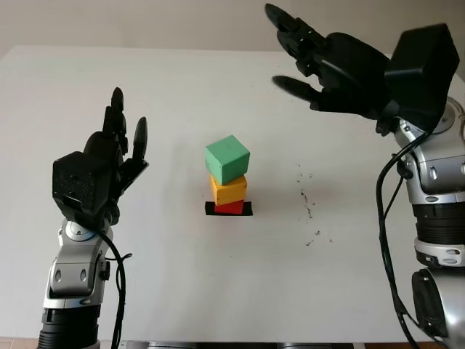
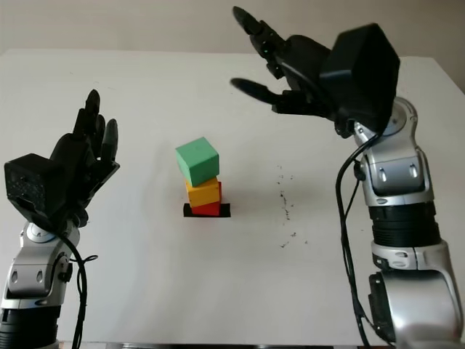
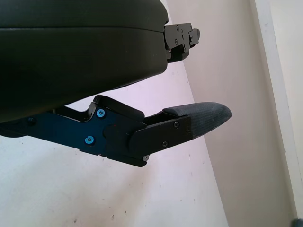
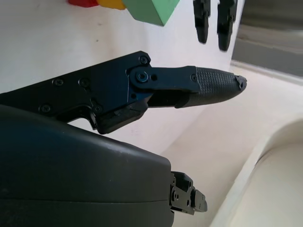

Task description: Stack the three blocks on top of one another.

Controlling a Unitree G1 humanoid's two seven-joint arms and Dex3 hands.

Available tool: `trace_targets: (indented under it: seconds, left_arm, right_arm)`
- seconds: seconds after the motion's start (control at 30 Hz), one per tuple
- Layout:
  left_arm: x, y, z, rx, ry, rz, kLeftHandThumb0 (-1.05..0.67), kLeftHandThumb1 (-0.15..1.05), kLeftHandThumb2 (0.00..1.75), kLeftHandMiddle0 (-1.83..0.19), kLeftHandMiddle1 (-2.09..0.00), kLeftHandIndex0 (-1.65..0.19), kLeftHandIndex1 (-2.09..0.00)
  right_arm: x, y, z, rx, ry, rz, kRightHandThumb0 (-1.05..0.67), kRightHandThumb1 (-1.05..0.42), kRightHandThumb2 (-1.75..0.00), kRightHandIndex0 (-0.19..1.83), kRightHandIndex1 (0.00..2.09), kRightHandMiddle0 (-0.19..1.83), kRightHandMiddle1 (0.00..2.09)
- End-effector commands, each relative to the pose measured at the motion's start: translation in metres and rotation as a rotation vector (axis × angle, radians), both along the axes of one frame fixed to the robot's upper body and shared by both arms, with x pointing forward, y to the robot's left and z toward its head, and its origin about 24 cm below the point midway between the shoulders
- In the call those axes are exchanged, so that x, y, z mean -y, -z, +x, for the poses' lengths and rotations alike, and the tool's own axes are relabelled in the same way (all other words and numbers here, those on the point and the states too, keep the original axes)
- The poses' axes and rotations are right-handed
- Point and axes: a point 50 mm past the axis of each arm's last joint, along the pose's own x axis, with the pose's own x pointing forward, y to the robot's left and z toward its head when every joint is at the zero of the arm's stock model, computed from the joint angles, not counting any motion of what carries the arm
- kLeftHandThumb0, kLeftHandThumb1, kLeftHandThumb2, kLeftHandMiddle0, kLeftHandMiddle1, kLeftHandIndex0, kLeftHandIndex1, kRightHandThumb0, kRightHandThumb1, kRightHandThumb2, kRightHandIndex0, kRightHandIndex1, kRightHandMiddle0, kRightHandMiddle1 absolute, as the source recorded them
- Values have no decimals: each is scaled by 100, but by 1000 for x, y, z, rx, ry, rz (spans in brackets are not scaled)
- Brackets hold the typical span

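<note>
Three blocks stand stacked at the table's middle: a red block [image 1: 229, 207] at the bottom on a black patch [image 1: 245, 209], a yellow block [image 1: 229, 189] on it, and a green block [image 1: 227, 158] on top, turned a little. My left hand [image 1: 120, 138] is open, raised to the left of the stack, well apart from it. My right hand [image 1: 298, 54] is open, held high to the right and behind the stack. In the right wrist view the green block [image 4: 151, 9] and the yellow block [image 4: 111, 4] show at one edge.
The white table [image 1: 182, 276] reaches back to a pale wall. Small dark specks [image 1: 309, 207] lie to the right of the stack.
</note>
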Motion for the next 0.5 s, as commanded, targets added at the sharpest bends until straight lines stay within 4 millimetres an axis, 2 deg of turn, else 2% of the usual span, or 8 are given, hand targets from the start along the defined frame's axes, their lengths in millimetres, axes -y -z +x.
trace_targets:
  seconds: [0.0, 0.2, 0.47]
  left_arm:
    - [-2, 0, -1, 2, 3, 5, -70, 105, 67, 18, -5, 17, -4]
    - [-2, 1, 1, 0, 21, -33, -70, 105, 67, 19, -1, 19, -3]
    - [-1, 3, 2, 14, -3, -15, -72, 105, 67, 17, -3, 17, -3]
  right_arm:
    - [0, 14, 0, -32, 22, 52, -73, -105, -54, -19, 0, -19, 0]
    - [0, 50, 1, -95, 122, 193, -72, -105, -58, -19, 0, -19, 0]
    - [-11, 74, 3, -123, 197, 288, -71, -105, -65, -19, 0, -19, 0]
